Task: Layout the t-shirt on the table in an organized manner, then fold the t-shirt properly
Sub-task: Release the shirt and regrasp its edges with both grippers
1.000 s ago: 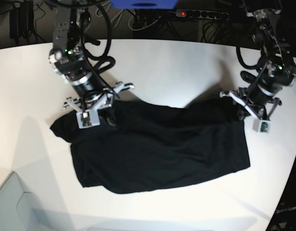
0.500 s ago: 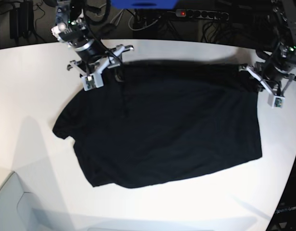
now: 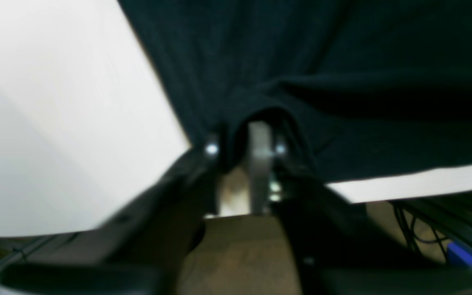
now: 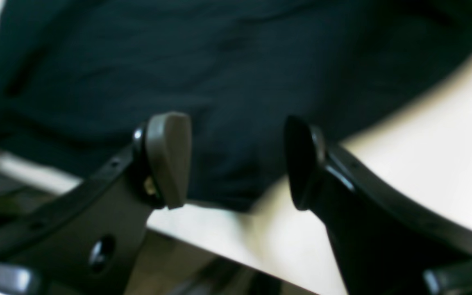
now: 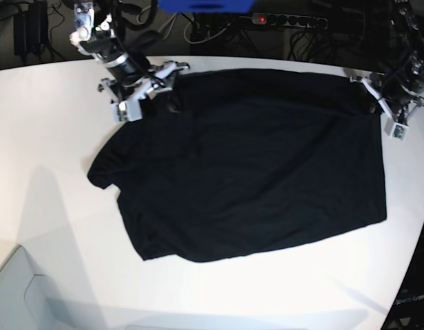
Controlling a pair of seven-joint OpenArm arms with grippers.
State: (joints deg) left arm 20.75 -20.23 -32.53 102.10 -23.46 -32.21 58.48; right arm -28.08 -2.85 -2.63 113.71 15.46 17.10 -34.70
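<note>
Left wrist: left gripper (image 3: 246, 149) buried in the t-shirt (image 3: 342, 82) hem, can't tell if it's gripping.
Right wrist: right gripper (image 4: 236, 159) jaws wide, holding nothing.
Base: I see shirt spread flat on the table (image 5: 47, 137); folding not started.

plain black t-shirt (image 5: 253, 165) (no print), white table (image 5: 54, 179)

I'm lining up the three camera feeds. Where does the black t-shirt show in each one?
Base: t-shirt spread across the middle of the table, reaching its far edge.
Left wrist: fills the top and right, cloth bunched over the left gripper.
Right wrist: fills the upper frame, behind the open right gripper.
Shared landmark: the white table edge.
</note>
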